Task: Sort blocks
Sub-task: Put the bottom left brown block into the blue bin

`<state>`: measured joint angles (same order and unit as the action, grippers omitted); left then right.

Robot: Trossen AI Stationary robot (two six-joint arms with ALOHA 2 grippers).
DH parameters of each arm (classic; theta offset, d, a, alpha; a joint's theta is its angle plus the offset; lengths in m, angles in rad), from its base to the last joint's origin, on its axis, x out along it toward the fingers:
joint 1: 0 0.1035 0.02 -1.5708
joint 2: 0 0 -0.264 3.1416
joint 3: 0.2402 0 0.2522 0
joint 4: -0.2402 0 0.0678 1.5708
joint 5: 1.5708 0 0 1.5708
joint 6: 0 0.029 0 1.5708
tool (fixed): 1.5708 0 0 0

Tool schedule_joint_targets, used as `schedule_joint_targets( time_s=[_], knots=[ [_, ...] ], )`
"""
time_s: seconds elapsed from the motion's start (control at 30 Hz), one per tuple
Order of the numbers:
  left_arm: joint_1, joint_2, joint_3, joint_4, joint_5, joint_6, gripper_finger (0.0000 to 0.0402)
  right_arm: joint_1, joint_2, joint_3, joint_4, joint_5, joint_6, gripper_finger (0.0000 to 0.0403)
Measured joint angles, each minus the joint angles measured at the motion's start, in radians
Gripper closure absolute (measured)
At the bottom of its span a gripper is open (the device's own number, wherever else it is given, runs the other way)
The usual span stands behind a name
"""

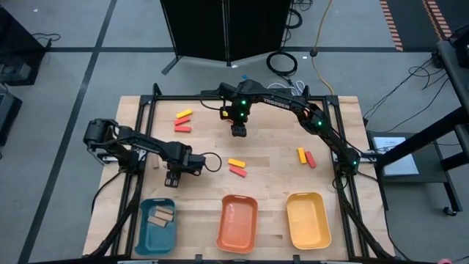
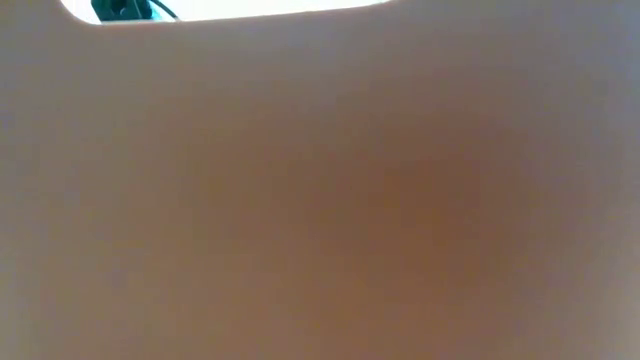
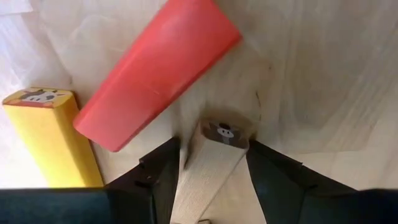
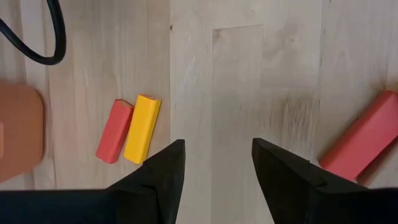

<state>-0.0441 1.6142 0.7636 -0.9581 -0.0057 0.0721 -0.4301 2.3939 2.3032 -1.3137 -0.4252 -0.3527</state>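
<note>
My left gripper (image 1: pixel 174 178) hangs near the bench's (image 1: pixel 271 180) left edge, just beyond the blue tray (image 1: pixel 157 233). Only my left wrist view shows it part open around a tan block (image 3: pixel 211 163), with a red block (image 3: pixel 158 68) and a yellow one (image 3: pixel 50 134) lying beyond. My right gripper (image 1: pixel 238 130) hovers toward the far edge, fingers spread and empty; its wrist view shows a red and yellow pair (image 4: pixel 129 129) on the bench.

From above, the blue tray holds tan blocks (image 1: pixel 162 215). The orange tray (image 1: pixel 238 222) holds nothing, and the yellow tray (image 1: pixel 308 220) holds nothing. Red and yellow pairs lie mid-bench (image 1: pixel 237 166), far-left (image 1: pixel 183 120) and right (image 1: pixel 306 156). The low view is blocked by a blur.
</note>
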Motion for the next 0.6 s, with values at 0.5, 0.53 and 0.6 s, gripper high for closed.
schedule_joint_targets(
  time_s=[0.5,0.53,0.6],
  knots=[
    [-0.001,-0.074,0.024,-0.059,0.037,-0.019,0.0323,0.000,0.000,0.000,0.003,0.000,0.031,0.0222],
    [-0.002,-0.082,0.034,-0.087,0.038,-0.033,0.0321,0.000,0.000,0.000,0.003,0.000,0.037,0.0222],
    [-0.003,-0.104,0.052,-0.117,0.039,-0.060,0.0319,0.000,0.000,0.000,0.002,0.000,0.051,0.0222]
  ],
)
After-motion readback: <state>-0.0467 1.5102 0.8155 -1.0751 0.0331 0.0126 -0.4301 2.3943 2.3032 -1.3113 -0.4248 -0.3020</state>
